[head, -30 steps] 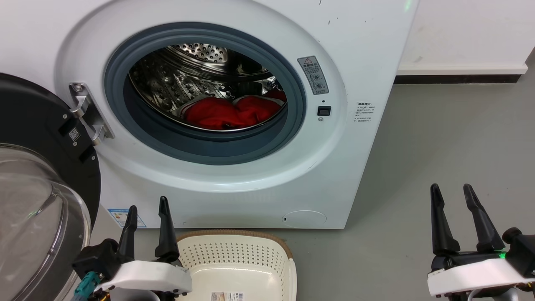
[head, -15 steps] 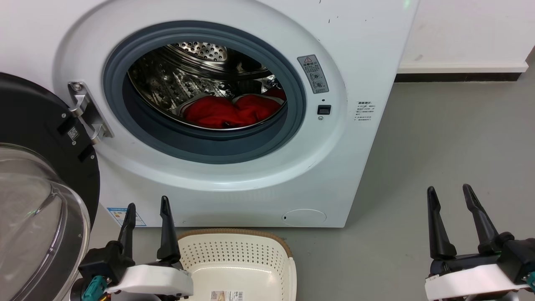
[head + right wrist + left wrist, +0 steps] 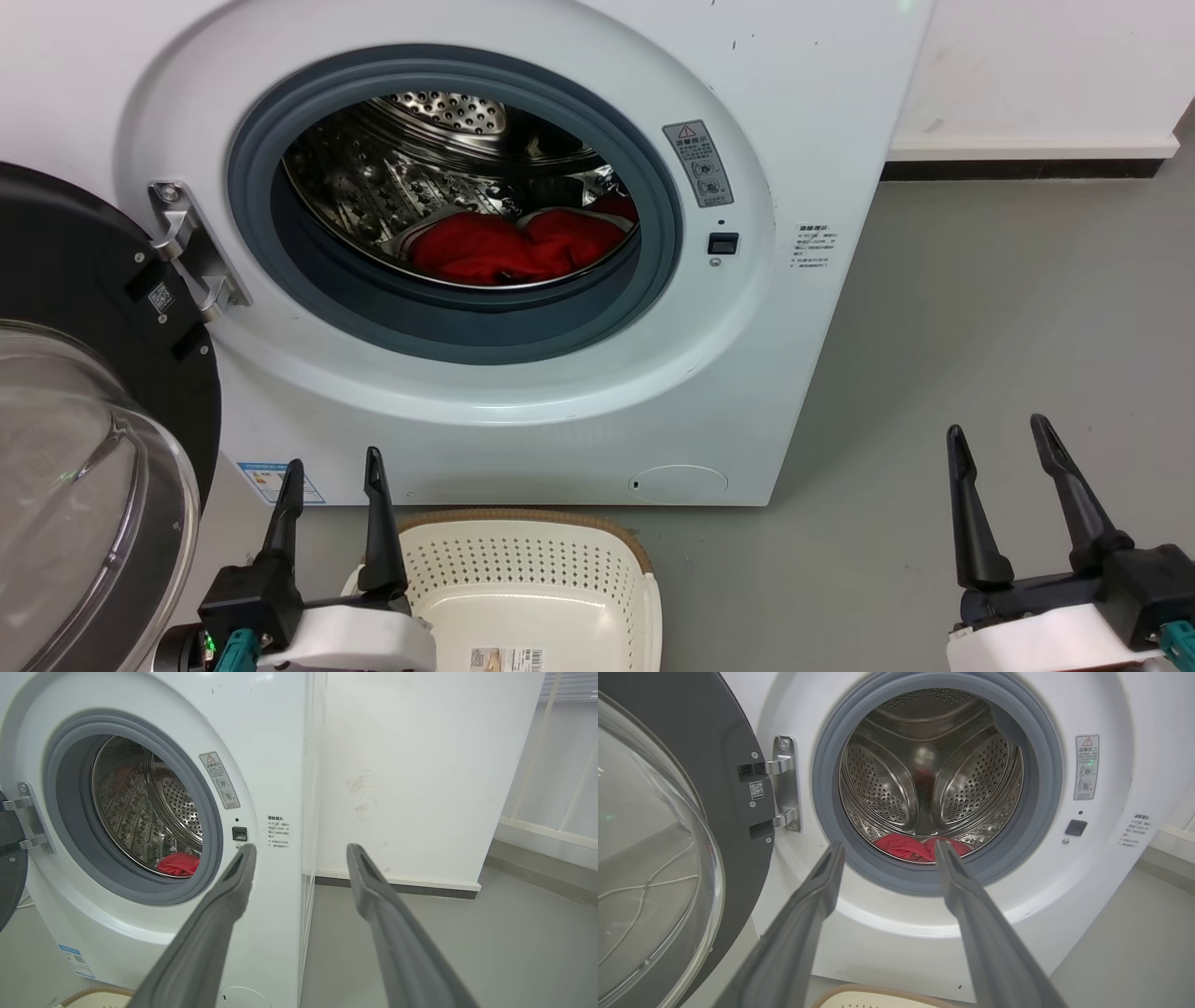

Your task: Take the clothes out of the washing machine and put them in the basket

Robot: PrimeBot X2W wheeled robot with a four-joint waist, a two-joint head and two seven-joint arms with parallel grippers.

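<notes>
Little has changed in the last second. Both claws sit slightly lower in the head view, and the whole scene has drifted a touch up and left, which I judge to be the camera moving and not the washing machine (image 3: 822, 112). The left claw (image 3: 335, 457) and right claw (image 3: 995, 425) both stay wide, fingers spread and holding nothing. The clothes (image 3: 504, 247) lie unmoved on the bottom of the drum (image 3: 392, 177), well ahead of and above the left claw and far to the left of the right one, so the reach into the opening is not yet begun. The basket (image 3: 523, 516) stands just to the right of the left claw, at the machine's foot; the open door (image 3: 56, 243) hangs on that claw's outer side. The left wrist view looks squarely down the drum and sets the red fabric between its two fingertips, so this arm seems the better aimed. The right wrist view takes in the machine's side panel, the wall (image 3: 420, 765) and the grey floor (image 3: 514, 952) ahead of its fingers, with a scrap of red off to their left.
</notes>
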